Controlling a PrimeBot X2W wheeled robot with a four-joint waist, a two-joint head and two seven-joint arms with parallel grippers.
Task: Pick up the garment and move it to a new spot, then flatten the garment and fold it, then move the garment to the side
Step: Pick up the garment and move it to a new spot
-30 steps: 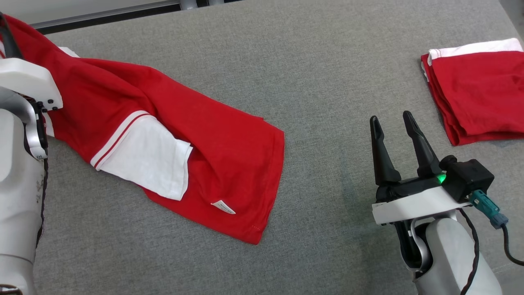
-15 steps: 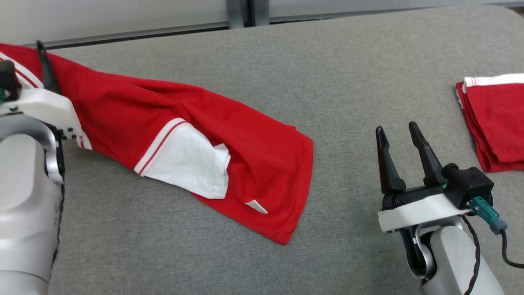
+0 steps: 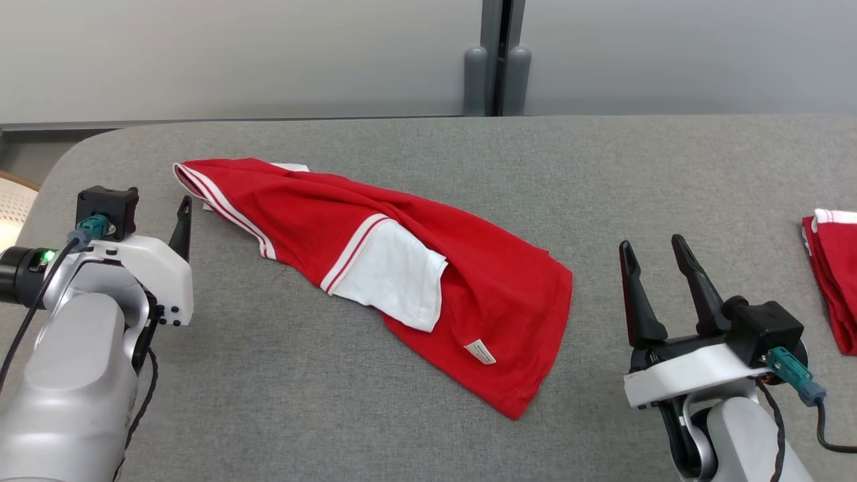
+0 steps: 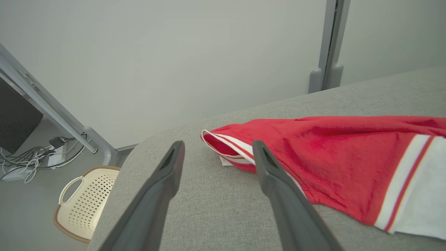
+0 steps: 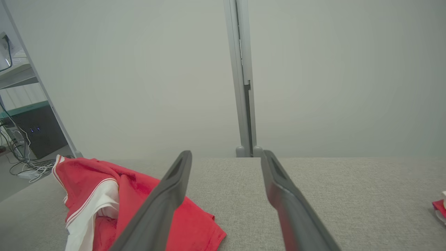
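Left pincer [image 4: 218, 144] gapes wide, empty, just beside the red garment [image 4: 331, 150].

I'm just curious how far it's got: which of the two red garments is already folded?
The small red stack at the far right of the table, neatly layered. The larger red-and-white garment in the middle lies rumpled.

L gripper [image 4: 217, 146] w/ two long dark fingers [image 4: 163, 184]: jaws wide apart. R gripper [image 3: 653, 244] same, fingers pointing fwd.
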